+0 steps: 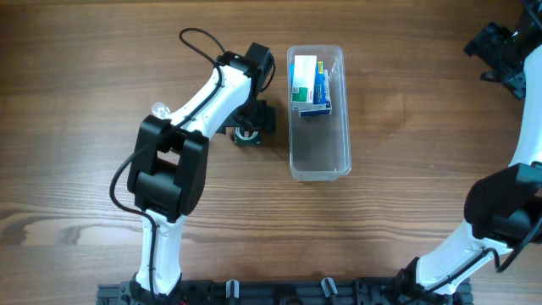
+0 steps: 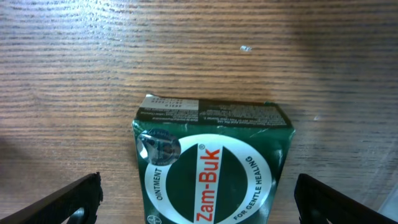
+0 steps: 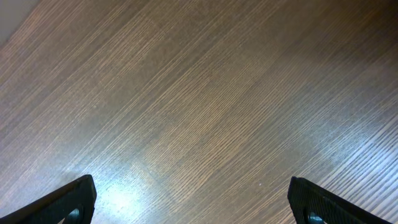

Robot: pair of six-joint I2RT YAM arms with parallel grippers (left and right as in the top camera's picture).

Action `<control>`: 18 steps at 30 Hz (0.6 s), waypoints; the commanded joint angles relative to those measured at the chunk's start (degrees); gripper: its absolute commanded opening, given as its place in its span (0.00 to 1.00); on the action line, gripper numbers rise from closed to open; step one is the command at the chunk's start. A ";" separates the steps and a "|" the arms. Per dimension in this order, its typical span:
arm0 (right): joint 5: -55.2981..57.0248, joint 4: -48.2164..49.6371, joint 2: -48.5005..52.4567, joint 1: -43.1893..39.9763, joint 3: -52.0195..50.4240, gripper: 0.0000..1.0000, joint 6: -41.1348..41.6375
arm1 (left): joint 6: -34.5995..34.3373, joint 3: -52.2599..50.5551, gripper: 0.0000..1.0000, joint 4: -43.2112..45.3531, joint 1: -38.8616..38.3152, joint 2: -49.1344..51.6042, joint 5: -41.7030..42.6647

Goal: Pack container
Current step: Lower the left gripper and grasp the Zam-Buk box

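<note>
The container (image 1: 319, 157) is a clear, long plastic tub right of centre on the table. Small blue, green and white boxes (image 1: 309, 85) lie in its far end. A dark green Zam-Buk ointment box (image 2: 211, 168) lies flat on the wood just left of the tub; it also shows in the overhead view (image 1: 248, 134), mostly under the left arm. My left gripper (image 2: 198, 199) is open, its fingers wide on either side of the green box and clear of it. My right gripper (image 3: 194, 199) is open and empty over bare wood at the far right (image 1: 500, 55).
The left arm (image 1: 199, 106) reaches across the table's left middle, with a black cable looping behind it. The right arm (image 1: 508, 203) stands along the right edge. A dark rail (image 1: 271, 292) runs along the front edge.
</note>
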 commanded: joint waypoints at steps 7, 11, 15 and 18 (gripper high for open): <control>-0.09 0.17 0.66 0.09 0.15 1.00 0.81 | -0.92 -3.93 1.00 2.78 0.15 0.72 1.92; -0.09 0.17 0.66 0.09 0.15 1.00 0.81 | -0.98 -3.93 1.00 3.04 0.15 0.72 1.95; -0.09 0.17 0.66 0.09 0.15 1.00 0.81 | -0.96 -3.93 1.00 3.93 0.15 0.72 1.92; -0.09 0.17 0.66 0.09 0.15 1.00 0.83 | -0.96 -3.93 1.00 6.03 0.15 0.72 1.95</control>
